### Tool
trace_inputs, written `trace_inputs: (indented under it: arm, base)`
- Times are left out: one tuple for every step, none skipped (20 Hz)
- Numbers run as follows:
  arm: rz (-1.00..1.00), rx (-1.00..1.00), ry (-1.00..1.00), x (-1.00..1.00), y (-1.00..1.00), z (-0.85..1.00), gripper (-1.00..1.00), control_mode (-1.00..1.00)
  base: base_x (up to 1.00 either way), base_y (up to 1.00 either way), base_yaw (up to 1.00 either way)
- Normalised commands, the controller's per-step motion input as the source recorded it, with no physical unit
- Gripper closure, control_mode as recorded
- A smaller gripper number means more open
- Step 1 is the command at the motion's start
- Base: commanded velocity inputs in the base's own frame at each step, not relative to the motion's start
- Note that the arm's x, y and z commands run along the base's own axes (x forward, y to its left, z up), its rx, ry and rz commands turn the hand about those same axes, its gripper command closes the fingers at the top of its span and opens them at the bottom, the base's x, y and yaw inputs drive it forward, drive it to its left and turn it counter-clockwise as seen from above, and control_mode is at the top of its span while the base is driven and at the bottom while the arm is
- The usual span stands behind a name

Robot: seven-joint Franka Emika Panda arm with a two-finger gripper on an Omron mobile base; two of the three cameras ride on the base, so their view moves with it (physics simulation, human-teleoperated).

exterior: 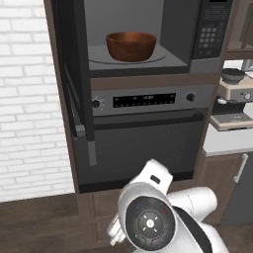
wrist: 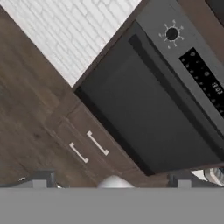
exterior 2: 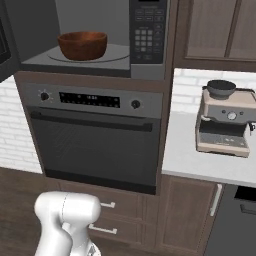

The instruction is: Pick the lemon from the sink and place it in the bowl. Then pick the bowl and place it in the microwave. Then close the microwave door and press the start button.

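Down at the bottom of the left base view the white arm (exterior: 163, 217) is folded low, its round dark-faced joint toward the camera, and in the right base view it sits as a white elbow at the lower left of the frame. The gripper (wrist: 111, 187) barely peeks in at the bottom edge of the hand view, two dark finger stubs set wide apart at the lower left and lower right, with nothing seen between them; how far open it really is, I cannot tell. That hand view rolls diagonally across a cabinet drawer (wrist: 89, 146) with two pale handles in the lower middle, wood floor at the left, and the oven door (wrist: 144, 118) running from centre to lower right, its knob at the upper right. Moving up and back: the oven (exterior: 148, 138) fills the middle of the left base view, display strip and two knobs above its bar handle. Above it, at the top of the frame, the microwave (exterior: 197, 54) stands with its cavity exposed, and the microwave door (exterior: 74, 74) is swung out at the upper left, seen edge-on. The bowl (exterior: 131, 46) sits inside on the turntable plate, top centre, well above and beyond the arm. The keypad is to its right. At the right edge, a coffee machine (exterior 2: 223, 119) rests on the pale counter (exterior 2: 190, 155).
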Motion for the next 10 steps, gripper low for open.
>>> trace_inputs:
  arm:
    - [0.15,-0.29,-0.11,0.0,1.0,-0.34,-1.0,-1.0]
    - [0.14,-0.33,-0.12,0.0,1.0,-0.39,-1.0,-1.0]
    - [0.14,-0.32,-0.08,0.0,1.0,-0.46,-1.0,-1.0]
    - [0.14,-0.33,-0.04,0.0,1.0,-0.54,-1.0,-1.0]
    - [0.14,-0.33,-0.03,0.0,1.0,-0.54,-1.0,-1.0]
    - [0.1,-0.31,-0.06,0.0,1.0,-0.44,-1.0,-1.0]
    - [0.08,-0.3,-0.05,0.0,1.0,-0.35,-1.0,-1.0]
    - [0.06,-0.3,-0.03,0.05,1.0,-0.31,-1.0,-1.0]
    - [0.05,-0.3,0.0,0.1,1.0,-0.26,-1.0,-1.0]
    - [0.06,-0.29,0.03,0.41,1.0,-0.11,-1.0,-1.0]
  base:
    - [0.0,0.0,0.0]
    - [0.0,0.0,0.0]
    - [0.0,0.0,0.0]
    - [0.0,0.0,0.0]
    - [0.0,0.0,0.0]
    - [0.0,0.0,0.0]
    - [0.0,0.0,0.0]
    - [0.0,0.0,0.0]
    - [0.0,0.0,0.0]
    - [0.0,0.0,0.0]
